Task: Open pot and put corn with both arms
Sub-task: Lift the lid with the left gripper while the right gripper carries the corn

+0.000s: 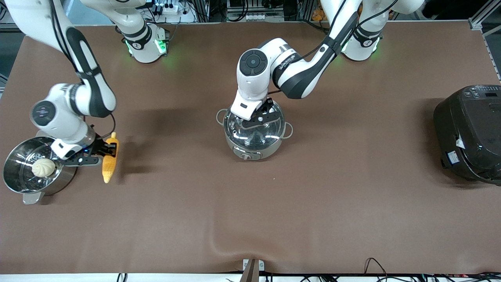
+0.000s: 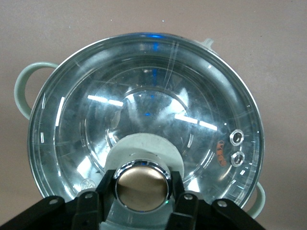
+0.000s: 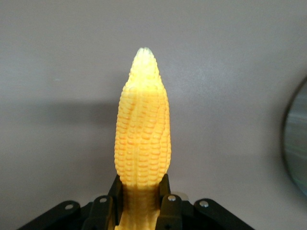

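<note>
- The pot (image 1: pixel 254 135) is seen near the middle of the tabletop, somewhat toward the edge where the bases stand; it is round and grey, with a small loop handle on each side and a dial on its front wall.
- The clear glass lid (image 2: pixel 144 120) is seated on the pot, and a shiny steel inside is shown through it; two small metal-ringed vents are set near the lid's rim.
- The copper-coloured knob (image 2: pixel 142 188) at the lid's centre is flanked by the fingers (image 2: pixel 184 201) of the left gripper (image 1: pixel 261 117), which are closed against its sides, though true contact is hard to confirm from this angle.
- The corn (image 1: pixel 110 160) is found near the table edge at the right arm's end, just beside the steamer pot (image 1: pixel 15 178); it is yellow-orange and tapered, with neat kernel rows and a pale tip.
- The corn's thick end is clamped between the fingers (image 3: pixel 169 211) of the right gripper (image 1: pixel 106 148).
- A white bun (image 1: pixel 43 167) is held in the steamer pot.
- A black rice cooker (image 1: pixel 471 133) is placed at the table edge at the left arm's end.
</note>
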`<move>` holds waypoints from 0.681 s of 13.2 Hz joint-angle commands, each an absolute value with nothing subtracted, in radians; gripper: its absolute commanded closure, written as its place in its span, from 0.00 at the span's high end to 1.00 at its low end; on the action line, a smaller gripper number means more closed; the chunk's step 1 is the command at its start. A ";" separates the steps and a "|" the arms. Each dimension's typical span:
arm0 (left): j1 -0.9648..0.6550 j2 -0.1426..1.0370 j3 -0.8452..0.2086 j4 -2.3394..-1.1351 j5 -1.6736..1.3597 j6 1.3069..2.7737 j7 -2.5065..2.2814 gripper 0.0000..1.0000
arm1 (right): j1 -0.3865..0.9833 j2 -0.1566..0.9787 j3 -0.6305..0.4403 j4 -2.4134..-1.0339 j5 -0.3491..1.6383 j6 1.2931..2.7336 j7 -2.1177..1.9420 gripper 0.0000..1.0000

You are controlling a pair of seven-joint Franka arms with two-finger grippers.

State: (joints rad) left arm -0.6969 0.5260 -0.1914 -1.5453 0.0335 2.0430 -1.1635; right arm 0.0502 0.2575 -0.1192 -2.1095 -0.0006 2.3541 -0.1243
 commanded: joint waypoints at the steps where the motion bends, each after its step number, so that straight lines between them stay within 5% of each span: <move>1: -0.689 0.463 -0.178 -1.557 0.061 2.017 -1.198 0.00 | 0.090 0.209 -0.118 -1.941 0.006 2.089 -0.097 0.00; 5: -0.591 0.313 -0.178 -1.551 0.061 1.913 -1.114 0.00 | 0.172 0.222 -0.118 -1.780 0.086 1.942 0.061 0.00; 9: -0.375 0.218 -0.186 -1.552 0.048 1.781 -0.757 0.00 | 0.354 0.210 -0.114 -1.764 0.100 1.927 0.428 0.00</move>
State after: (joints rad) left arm -0.4686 0.2610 -0.1705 -1.5272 0.0419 1.8411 -0.9019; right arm 0.2544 0.1975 -0.1078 -1.7993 0.0832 1.9419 0.2243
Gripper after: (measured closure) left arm 0.493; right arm 0.674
